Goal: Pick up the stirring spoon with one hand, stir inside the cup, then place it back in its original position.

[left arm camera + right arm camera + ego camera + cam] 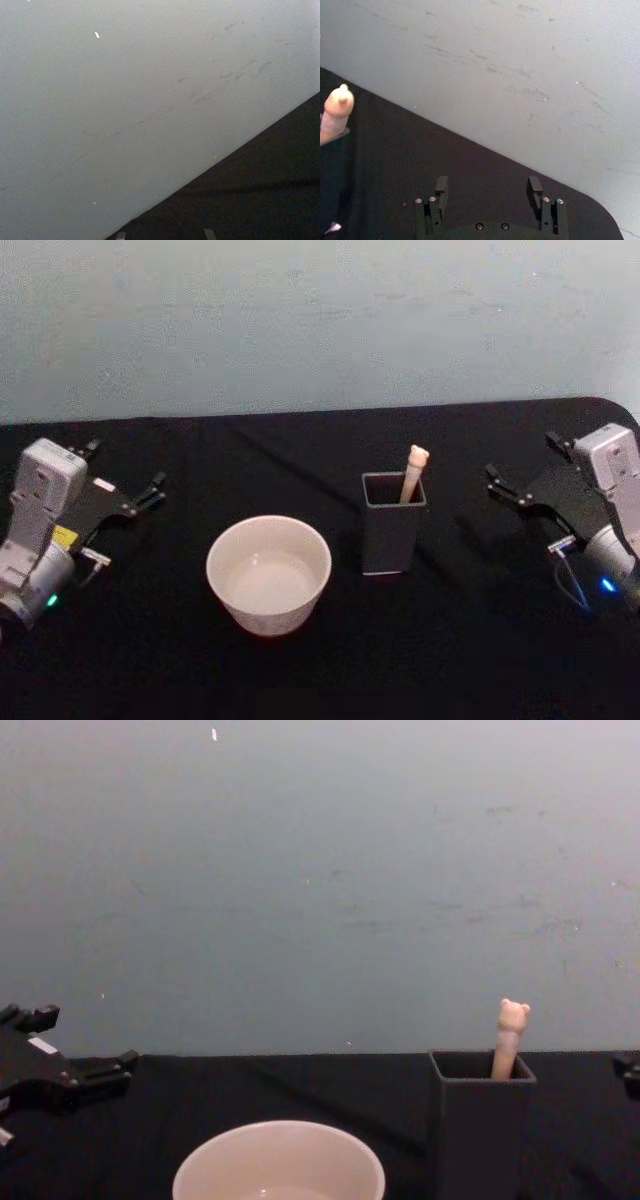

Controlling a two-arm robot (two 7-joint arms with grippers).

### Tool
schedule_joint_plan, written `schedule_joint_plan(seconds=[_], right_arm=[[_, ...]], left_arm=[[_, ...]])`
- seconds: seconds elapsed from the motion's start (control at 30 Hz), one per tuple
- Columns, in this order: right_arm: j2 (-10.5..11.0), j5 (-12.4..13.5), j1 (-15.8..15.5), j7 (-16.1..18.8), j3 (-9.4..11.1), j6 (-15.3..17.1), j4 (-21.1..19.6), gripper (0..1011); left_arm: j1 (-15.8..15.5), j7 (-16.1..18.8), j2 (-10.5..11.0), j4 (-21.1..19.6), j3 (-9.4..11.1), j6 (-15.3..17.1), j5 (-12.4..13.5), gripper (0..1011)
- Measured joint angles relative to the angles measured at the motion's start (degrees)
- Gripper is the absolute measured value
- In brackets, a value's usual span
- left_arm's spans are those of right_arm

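Reaching over with spread right hand [522,464], pinch spoon [414,470] under bear head, lift straight out of holder [390,535]; left hand [125,466] parked, spread.

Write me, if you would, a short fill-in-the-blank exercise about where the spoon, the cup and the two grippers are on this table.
The stirring spoon stands ____ the dark grey holder, handle up.
From the robot's side, the cup sits to the holder's ____.
The left gripper and the right gripper are both ____, and neither holds anything.
Missing words: inside; left; open.
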Motion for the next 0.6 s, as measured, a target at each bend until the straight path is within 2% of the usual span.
schedule_joint_plan(seconds=[0.2,0.37,0.6], right_arm=[[-0.7,1.0,0.4,1.9,1.0,0.6,0.4,1003],[-0.4,2.8,0.0,4.8,2.3,1.8,-0.8,1003],[1.5,8.0,-2.7,10.4,5.2,4.0,-5.2,1003]], left_arm=[[0.0,0.0,0.0,0.0,0.0,0.0,0.0,1001],[0.0,0.0,0.0,0.0,0.0,0.0,0.0,1001],[0.0,0.0,0.0,0.0,0.0,0.0,0.0,1001]])
